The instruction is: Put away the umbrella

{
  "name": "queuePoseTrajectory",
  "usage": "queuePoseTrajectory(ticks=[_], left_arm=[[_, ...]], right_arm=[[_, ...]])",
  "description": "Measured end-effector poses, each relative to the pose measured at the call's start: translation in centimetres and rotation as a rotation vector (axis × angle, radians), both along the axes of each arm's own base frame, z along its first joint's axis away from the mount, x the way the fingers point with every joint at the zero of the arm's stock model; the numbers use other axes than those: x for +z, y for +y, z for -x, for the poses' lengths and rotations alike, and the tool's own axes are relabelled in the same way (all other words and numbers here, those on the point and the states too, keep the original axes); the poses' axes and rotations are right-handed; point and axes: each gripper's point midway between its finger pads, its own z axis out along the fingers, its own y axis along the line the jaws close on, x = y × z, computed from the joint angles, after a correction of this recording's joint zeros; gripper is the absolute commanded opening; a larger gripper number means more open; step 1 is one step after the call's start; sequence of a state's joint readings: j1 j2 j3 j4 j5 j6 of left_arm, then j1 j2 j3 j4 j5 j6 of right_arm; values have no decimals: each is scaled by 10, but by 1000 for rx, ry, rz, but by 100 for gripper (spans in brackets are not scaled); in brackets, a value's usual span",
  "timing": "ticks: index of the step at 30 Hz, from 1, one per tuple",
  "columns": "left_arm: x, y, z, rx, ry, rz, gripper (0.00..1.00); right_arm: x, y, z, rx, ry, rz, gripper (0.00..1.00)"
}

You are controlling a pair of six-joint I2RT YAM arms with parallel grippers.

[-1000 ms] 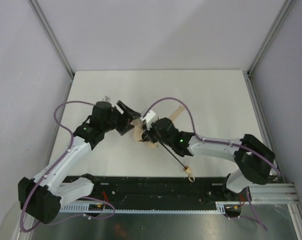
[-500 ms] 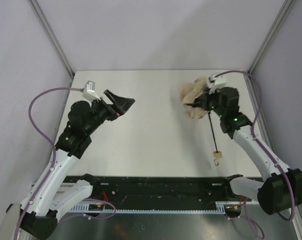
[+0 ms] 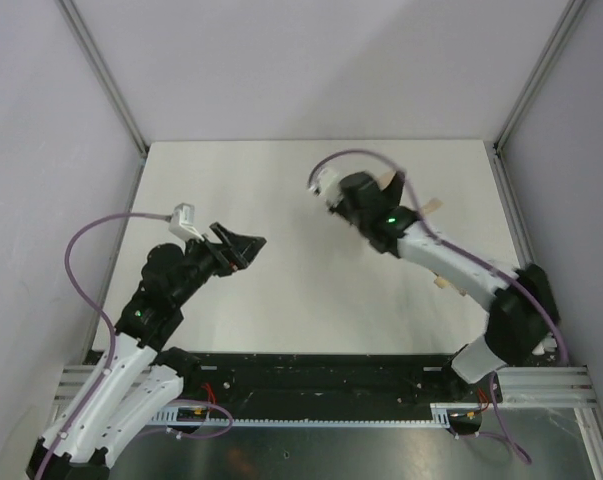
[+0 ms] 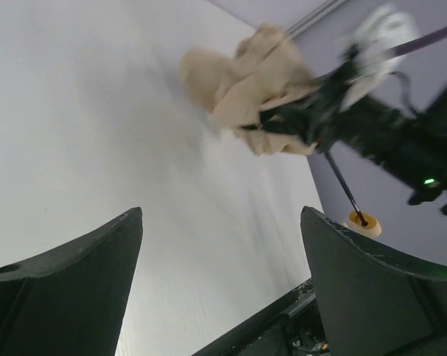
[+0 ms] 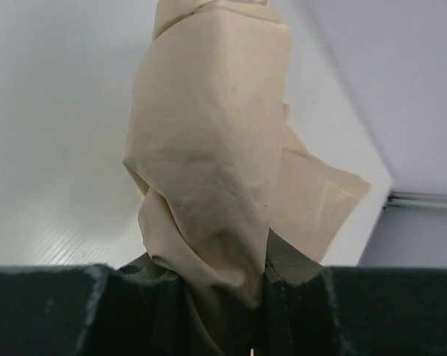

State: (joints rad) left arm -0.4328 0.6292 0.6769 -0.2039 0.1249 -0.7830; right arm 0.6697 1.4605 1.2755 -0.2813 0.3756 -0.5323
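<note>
**Item: umbrella** (image 5: pixel 208 163), compact, tan-beige.
- Place: over the far right quarter of the table (image 3: pixel 281 180), closer to the far edge than the near one. A soft shadow lies on the surface beside it. Whether any part touches the table cannot be told.
- Canopy (image 4: pixel 245 81): collapsed into a loose, crumpled bundle with folds bulging to several sides. It is not wrapped tight.
- Shaft (image 4: pixel 343 187): thin and black. It runs out of the bundle under the right arm, toward the table's near right corner.
- Knob (image 4: pixel 362 221): small, pale tan, at the end of the shaft, clear of the fabric.

**Item: right gripper** (image 5: pixel 212 278).
- State: clenched on the umbrella, with a thick twist of canopy fabric pinched between the two dark fingers.
- Arm: reaches from the near right corner diagonally toward the middle of the far edge.

**Item: left gripper** (image 3: pixel 239 245).
- State: released, jaws spread wide, nothing between them.
- Place: left half of the table, well apart from the umbrella and pointing toward it.

**Item: table.**
- White, flat, bounded by pale grey walls on three sides.
</note>
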Motion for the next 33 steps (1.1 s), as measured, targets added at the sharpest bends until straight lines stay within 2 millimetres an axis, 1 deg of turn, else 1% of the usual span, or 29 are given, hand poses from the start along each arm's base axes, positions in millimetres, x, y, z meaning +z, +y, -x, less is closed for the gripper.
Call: queuePoseTrajectory(ticks=[2,3,4,5,7,9,12,14,15,16,17,20,22,25,29,33], left_arm=[[-18,4,5,12,19,-6,85],[-27,7,8,20,31,-7,83],[-36,9,11,26,45,-10,81],[-44,12,14,36,59,-9,79],[-57,18,18,64,88,-9,77],[-68,25,20,107,129,-7,76],[-82,34,22,168,196,0,77],[-96,40,22,209,258,0,77],[-104,43,22,230,293,-2,77],[-113,46,22,249,331,-3,77],[-133,52,22,289,412,-3,78],[-159,59,25,332,528,9,86],[-167,63,25,356,576,22,89],[-173,60,23,360,631,56,93],[-178,47,17,322,698,119,96],[-187,28,8,260,788,203,98]], right_arm=[[-55,22,8,64,104,139,0],[-83,32,17,102,160,207,0],[-107,39,27,137,208,269,0],[-127,46,37,173,250,322,0],[-154,61,57,244,306,398,0],[-176,84,81,334,343,450,0],[-203,110,114,450,397,488,0],[-215,119,127,492,435,490,0],[-217,123,128,498,448,481,0],[-218,126,128,501,457,468,0],[-217,137,126,509,484,415,0],[-222,149,127,523,550,330,0],[-227,157,128,538,600,267,0],[-231,169,129,569,674,159,0],[-233,187,131,632,757,21,0],[-233,203,133,717,827,-117,0]])
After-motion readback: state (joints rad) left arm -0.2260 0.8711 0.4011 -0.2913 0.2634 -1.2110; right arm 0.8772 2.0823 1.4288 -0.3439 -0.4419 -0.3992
